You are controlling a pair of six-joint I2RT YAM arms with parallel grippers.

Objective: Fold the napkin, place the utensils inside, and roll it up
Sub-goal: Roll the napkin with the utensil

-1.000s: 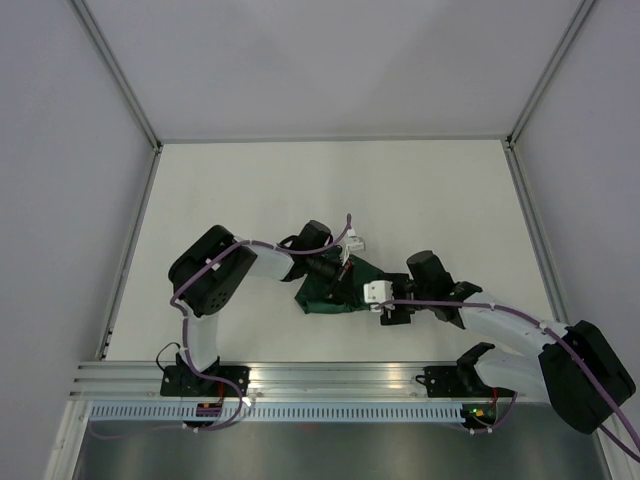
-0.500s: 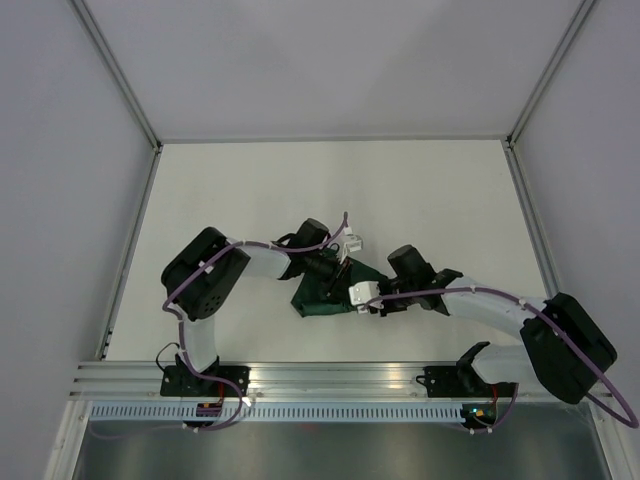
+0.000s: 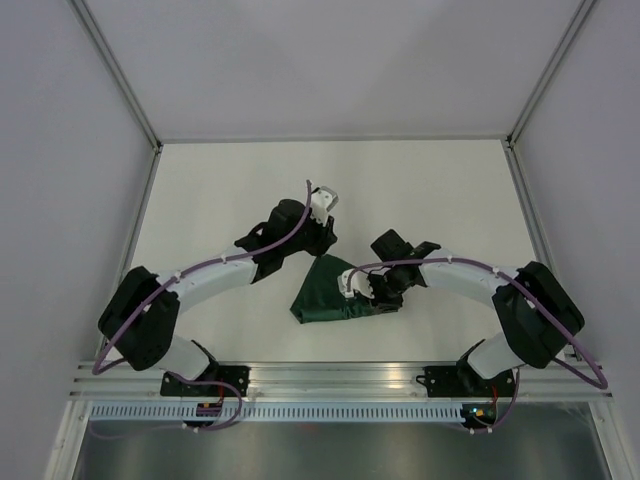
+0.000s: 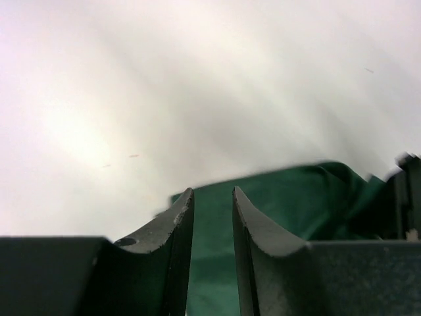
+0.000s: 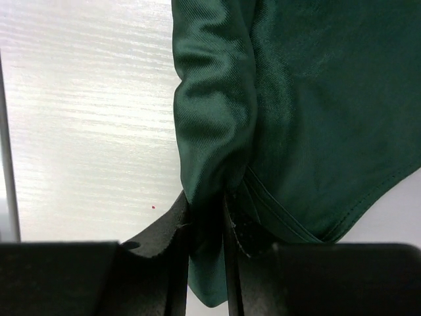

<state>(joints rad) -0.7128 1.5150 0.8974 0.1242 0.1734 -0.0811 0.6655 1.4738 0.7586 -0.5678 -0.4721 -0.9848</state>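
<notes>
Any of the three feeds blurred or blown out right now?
Left wrist: table smeared into streaks and washed out, napkin edge soft, fingers sharp. Right wrist: crisp, napkin weave readable, mild sheen on the fold. Top external: evenly lit, sharp, no glare.

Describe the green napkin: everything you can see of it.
The dark green cloth napkin lies bunched into a creased wedge on the white table, near its front middle. The fabric looks thin, soft, finely woven, slightly shiny, with a stitched hem along one edge. The right gripper has its jaws shut on a raised fold at its right side. The left gripper, jaws apart, hangs clear of it.
</notes>
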